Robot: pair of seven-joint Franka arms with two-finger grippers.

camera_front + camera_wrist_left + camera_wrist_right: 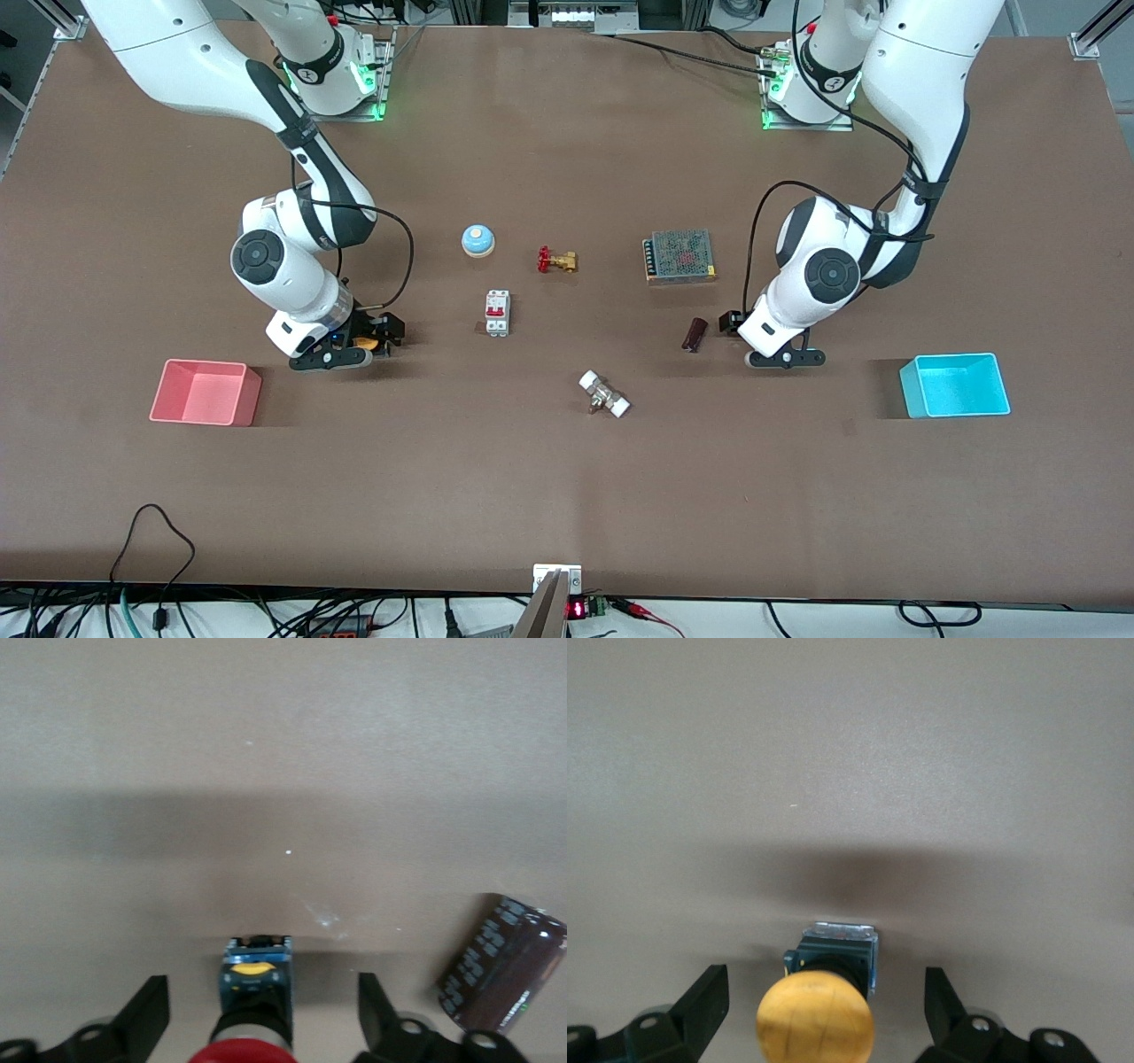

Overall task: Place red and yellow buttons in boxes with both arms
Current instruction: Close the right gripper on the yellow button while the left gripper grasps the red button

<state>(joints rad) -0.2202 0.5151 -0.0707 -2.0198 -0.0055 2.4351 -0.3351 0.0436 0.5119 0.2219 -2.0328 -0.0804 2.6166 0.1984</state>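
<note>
The red button (255,988) stands upright on the table, between the open fingers of my left gripper (263,1005), which do not touch it. In the front view my left gripper (733,326) is low at the table and its hand hides the button. The yellow button (819,1014) stands between the open fingers of my right gripper (826,1001), with gaps on both sides. It shows as an orange spot (368,336) at my right gripper (379,337). The pink box (205,392) is near the right arm's end and the cyan box (954,385) near the left arm's end. Both are empty.
A dark cylindrical capacitor (695,334) lies close beside my left gripper, also in the left wrist view (500,966). Mid-table are a blue bell (477,240), a red-handled brass valve (556,260), a white breaker (497,313), a mesh-covered power supply (679,256) and a white-capped fitting (604,394).
</note>
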